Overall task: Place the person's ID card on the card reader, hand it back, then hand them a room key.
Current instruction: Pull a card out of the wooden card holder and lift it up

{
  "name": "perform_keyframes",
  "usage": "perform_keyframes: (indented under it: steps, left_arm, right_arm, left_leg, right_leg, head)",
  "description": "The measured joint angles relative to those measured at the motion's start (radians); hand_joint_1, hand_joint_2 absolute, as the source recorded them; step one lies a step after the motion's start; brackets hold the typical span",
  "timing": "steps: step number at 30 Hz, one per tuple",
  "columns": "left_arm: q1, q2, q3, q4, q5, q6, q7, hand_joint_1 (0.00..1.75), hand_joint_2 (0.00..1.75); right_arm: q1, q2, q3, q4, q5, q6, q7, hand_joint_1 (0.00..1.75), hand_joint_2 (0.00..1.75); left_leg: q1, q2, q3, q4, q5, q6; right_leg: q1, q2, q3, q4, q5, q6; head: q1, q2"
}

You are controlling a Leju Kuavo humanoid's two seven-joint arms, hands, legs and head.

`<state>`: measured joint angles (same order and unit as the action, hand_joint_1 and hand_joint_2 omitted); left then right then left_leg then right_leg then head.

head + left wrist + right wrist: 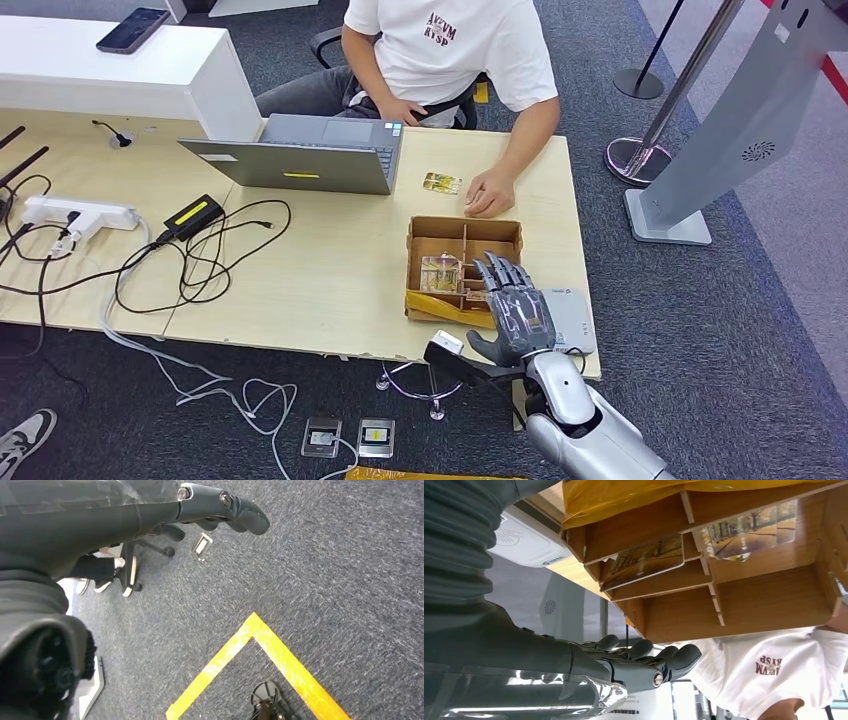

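On the surface (330,290), left to right: a laptop (300,155), then a room key (441,182) lying beside the person's hand (490,195), seemingly handed over already. The right hand (515,305) hovers over the cardboard tray (462,232) of room keys (443,272), fingers (644,652) spread, holding nothing. The card reader (570,320) sits just right. The key handover seems done.

Dark grey carpet (760,330) covers the floor, marked with yellow tape (260,652) in an angle. A pale wooden bench (330,270) stands beside a white counter (120,75). A black office chair (330,42) sits behind it, near 2 stanchion posts (680,95) and a grey kiosk stand (745,120).
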<state>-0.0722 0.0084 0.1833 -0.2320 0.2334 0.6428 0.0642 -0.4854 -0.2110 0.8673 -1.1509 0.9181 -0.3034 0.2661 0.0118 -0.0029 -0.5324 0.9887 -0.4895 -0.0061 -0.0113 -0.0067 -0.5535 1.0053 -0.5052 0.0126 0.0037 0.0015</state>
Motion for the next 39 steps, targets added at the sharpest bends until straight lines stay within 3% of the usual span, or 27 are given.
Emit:
perform_keyframes:
  steps: [13, 29, 37, 38, 39]
  left_arm:
    - [0.000, -0.006, -0.001, 0.010, 0.002, 0.001, -0.012, 0.00, 0.00]
    - [0.000, -0.016, -0.005, 0.015, 0.009, 0.006, -0.027, 0.00, 0.00]
    - [-0.001, -0.021, -0.005, 0.015, 0.015, 0.000, -0.042, 0.00, 0.00]
    - [-0.001, -0.021, -0.005, 0.015, 0.017, -0.001, -0.043, 0.00, 0.00]
    - [-0.001, -0.022, -0.005, 0.015, 0.017, -0.002, -0.044, 0.00, 0.00]
  right_arm:
    - [-0.016, -0.004, -0.018, 0.070, -0.011, -0.115, 0.036, 0.00, 1.75]
    - [-0.024, -0.008, -0.032, 0.078, -0.020, -0.107, 0.017, 0.00, 1.75]
    - [-0.025, -0.003, -0.021, 0.086, -0.037, -0.038, -0.015, 0.00, 1.75]
    - [-0.025, -0.001, -0.021, 0.088, -0.039, -0.033, -0.018, 0.13, 1.75]
    - [-0.026, 0.001, -0.020, 0.089, -0.040, -0.028, -0.021, 0.52, 1.75]
  left_leg:
    - [0.000, 0.000, 0.000, 0.000, 0.000, 0.000]
    - [0.000, 0.000, 0.000, 0.000, 0.000, 0.000]
    - [0.000, 0.000, 0.000, 0.000, 0.000, 0.000]
    - [0.000, 0.000, 0.000, 0.000, 0.000, 0.000]
    - [0.000, 0.000, 0.000, 0.000, 0.000, 0.000]
  right_leg:
    - [0.000, 0.001, 0.000, 0.000, 0.000, 0.000]
    - [0.000, 0.001, 0.000, 0.000, 0.000, 0.000]
    - [0.000, 0.001, 0.000, 0.000, 0.000, 0.000]
    - [0.000, 0.001, 0.000, 0.000, 0.000, 0.000]
    - [0.000, 0.001, 0.000, 0.000, 0.000, 0.000]
  head:
    - [0.000, 0.000]
    - [0.000, 0.000]
    - [0.000, 0.000]
    - [0.000, 0.000]
    - [0.000, 0.000]
